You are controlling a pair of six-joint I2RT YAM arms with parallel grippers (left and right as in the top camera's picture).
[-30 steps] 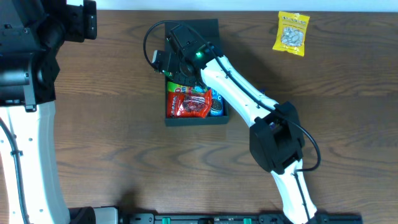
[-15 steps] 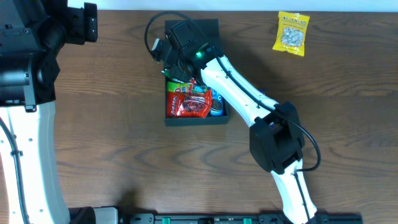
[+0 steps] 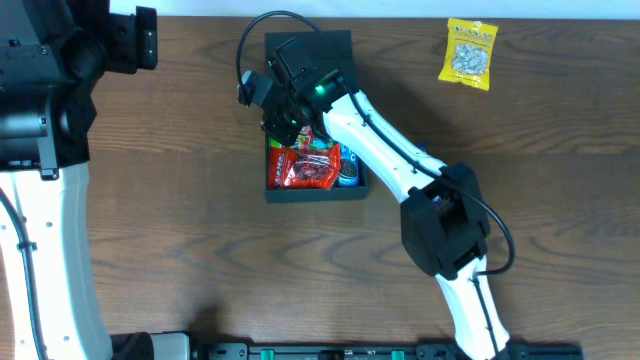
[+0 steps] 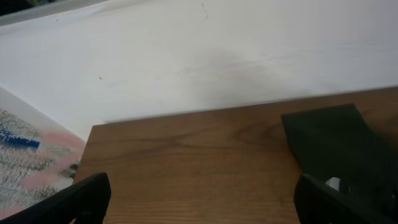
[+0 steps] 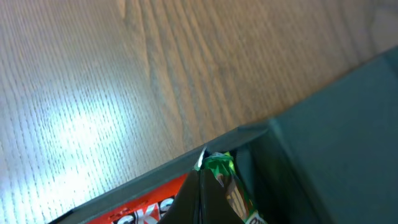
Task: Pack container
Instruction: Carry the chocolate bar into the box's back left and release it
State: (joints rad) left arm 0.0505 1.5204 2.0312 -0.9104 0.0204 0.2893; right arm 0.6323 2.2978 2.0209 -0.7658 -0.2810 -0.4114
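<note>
The dark charcoal container (image 3: pixel 316 194) sits open at the table's middle back, its flap lid (image 3: pixel 322 48) lying flat behind it. Inside are a red packet (image 3: pixel 304 170), a blue item (image 3: pixel 349 168) and a green packet (image 3: pixel 312 142). My right gripper (image 3: pixel 283 128) is over the box's back left corner. In the right wrist view its fingers (image 5: pixel 201 186) are shut on the top edge of the green packet (image 5: pixel 219 165), just inside the box wall (image 5: pixel 155 171). My left gripper (image 4: pixel 202 202) is open and empty above bare table, with the lid (image 4: pixel 336 140) to its right.
A yellow snack packet (image 3: pixel 470 53) lies at the back right of the wooden table (image 3: pixel 180 230). The left arm's white column (image 3: pixel 55 230) stands along the left side. The table's back edge meets a white wall (image 4: pixel 205 56).
My right wrist has shifted a little toward the back left over the box corner, with the green packet still in its jaws. The left arm has not moved.
</note>
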